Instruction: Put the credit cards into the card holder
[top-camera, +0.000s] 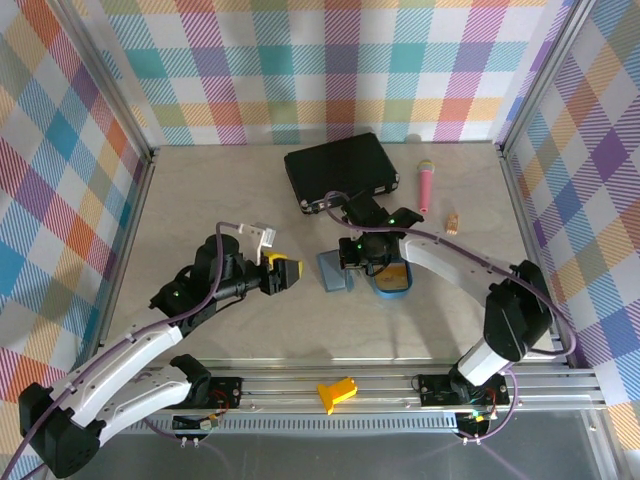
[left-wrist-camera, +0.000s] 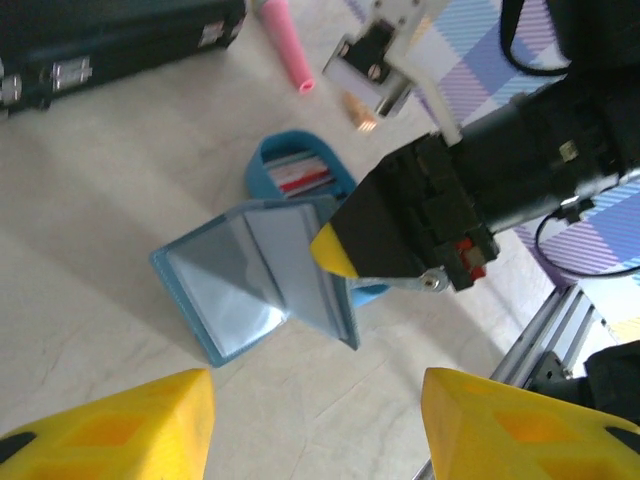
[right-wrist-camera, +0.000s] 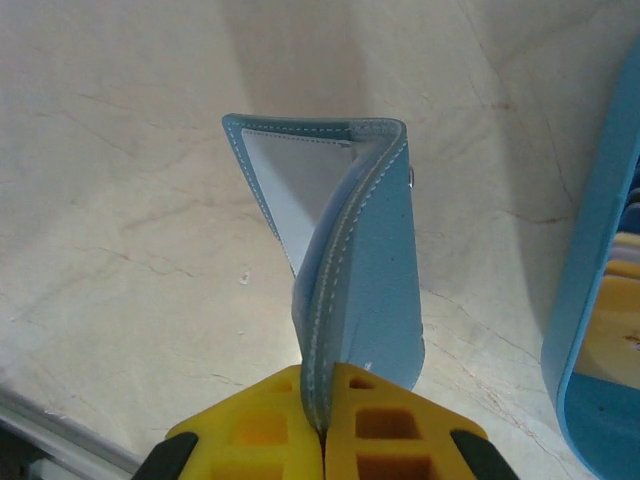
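Observation:
The teal-blue card holder (top-camera: 334, 271) is held partly open above the table just left of the blue oval tray (top-camera: 400, 291). My right gripper (right-wrist-camera: 325, 420) is shut on the edge of one flap, holding it raised so the pale inner pocket (right-wrist-camera: 300, 190) shows. The left wrist view has the card holder (left-wrist-camera: 235, 285) with the right gripper's yellow tip (left-wrist-camera: 335, 252) on the lifted flap. Credit cards (left-wrist-camera: 300, 176), red and pale, lie in the tray (left-wrist-camera: 268, 160); an orange one (right-wrist-camera: 618, 325) shows too. My left gripper (top-camera: 285, 272) is open and holds nothing, a short way left of the holder.
A large black case (top-camera: 342, 168) lies behind the holder. A pink cylinder (top-camera: 426, 185) and a small tan piece (top-camera: 453, 222) lie to the right of the case. A yellow part (top-camera: 337, 392) rests on the front rail. Bare tabletop stretches to the left.

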